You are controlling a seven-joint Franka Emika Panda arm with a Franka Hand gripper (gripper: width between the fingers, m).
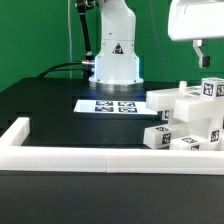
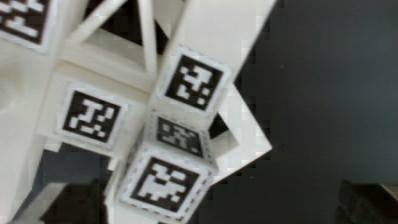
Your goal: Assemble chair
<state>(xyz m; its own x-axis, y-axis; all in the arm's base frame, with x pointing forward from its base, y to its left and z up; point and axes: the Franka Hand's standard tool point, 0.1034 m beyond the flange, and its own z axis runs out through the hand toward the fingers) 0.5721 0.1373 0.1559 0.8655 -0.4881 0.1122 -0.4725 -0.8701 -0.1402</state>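
The chair parts [image 1: 188, 120] are white blocky pieces with black-and-white tags, stacked in a pile at the exterior view's right, partly joined. A small square tagged piece [image 1: 154, 137] lies at the pile's near left. My gripper [image 1: 201, 62] hangs just above the top of the pile, touching nothing. In the wrist view the tagged white bars and panels [image 2: 160, 120] fill the left half of the picture close below. My gripper [image 2: 214, 205] looks open, its dark fingers [image 2: 75, 192] blurred at the two lower corners, with nothing held.
The marker board [image 1: 108, 105] lies flat on the black table in front of the robot base [image 1: 115, 62]. A long low white border rail [image 1: 70, 153] runs along the near side and turns up at the exterior view's left.
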